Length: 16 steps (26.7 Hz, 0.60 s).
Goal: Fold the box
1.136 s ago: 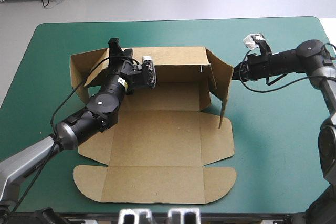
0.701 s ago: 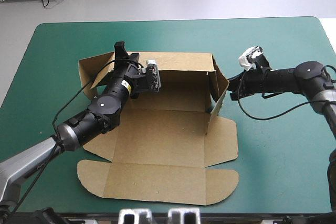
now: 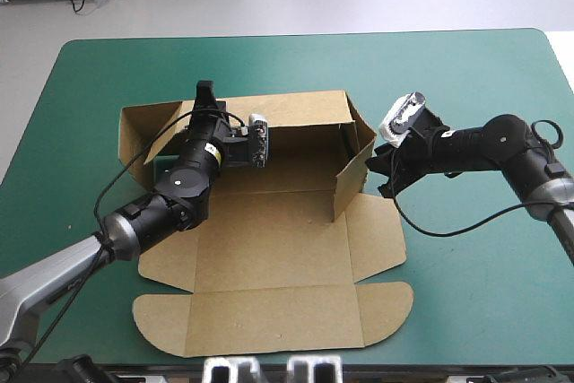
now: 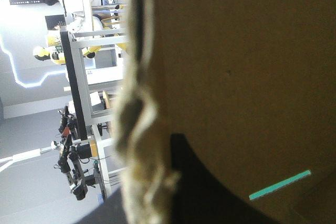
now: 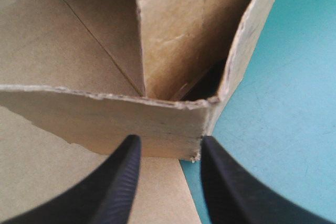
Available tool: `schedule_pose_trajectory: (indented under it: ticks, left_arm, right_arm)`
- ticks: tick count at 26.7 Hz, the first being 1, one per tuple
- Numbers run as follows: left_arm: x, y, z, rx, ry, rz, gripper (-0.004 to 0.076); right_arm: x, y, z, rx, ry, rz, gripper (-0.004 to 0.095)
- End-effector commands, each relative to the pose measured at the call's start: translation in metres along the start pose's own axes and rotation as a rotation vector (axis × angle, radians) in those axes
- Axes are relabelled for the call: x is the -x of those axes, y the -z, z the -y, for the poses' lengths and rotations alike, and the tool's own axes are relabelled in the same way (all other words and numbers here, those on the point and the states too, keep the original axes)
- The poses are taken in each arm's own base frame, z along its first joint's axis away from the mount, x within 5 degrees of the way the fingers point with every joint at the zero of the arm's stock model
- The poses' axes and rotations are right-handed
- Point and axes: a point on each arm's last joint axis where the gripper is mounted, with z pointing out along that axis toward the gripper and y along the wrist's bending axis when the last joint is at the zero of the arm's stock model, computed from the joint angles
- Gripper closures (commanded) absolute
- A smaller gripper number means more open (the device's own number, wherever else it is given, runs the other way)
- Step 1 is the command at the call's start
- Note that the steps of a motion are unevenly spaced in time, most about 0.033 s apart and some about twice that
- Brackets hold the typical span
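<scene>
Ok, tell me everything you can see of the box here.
The box is a cut sheet of brown board, half set up on the teal-green cover. Its far wall stands upright, the right wall is raised and angled inward, a left flap leans up; base and round-eared lid lie flat. The left gripper is at the far wall's top edge; the right gripper, open, is just outside the right wall.
</scene>
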Motion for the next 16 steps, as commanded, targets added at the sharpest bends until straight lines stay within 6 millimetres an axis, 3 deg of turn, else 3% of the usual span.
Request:
schedule_pose_trajectory:
  ticks: [1,3,10,16]
  left_arm:
    - [-0.003,0.008,-0.007,0.046,-0.011,0.01,0.0734]
    - [-0.003,0.008,-0.003,0.034,0.019,0.008,0.0734]
    - [0.005,0.011,-0.001,0.028,0.014,0.051,0.0734]
    - [0.018,0.019,0.001,0.032,-0.004,0.082,0.0734]
  right_arm:
    - [0.014,0.014,-0.001,-0.06,0.061,0.077,0.0189]
    - [0.015,0.014,-0.001,-0.056,0.055,0.088,0.0133]
    - [0.016,-0.008,-0.008,0.019,0.043,0.071,0.0154]
    - [0.029,-0.025,-0.016,-0.037,0.058,0.124,0.0154]
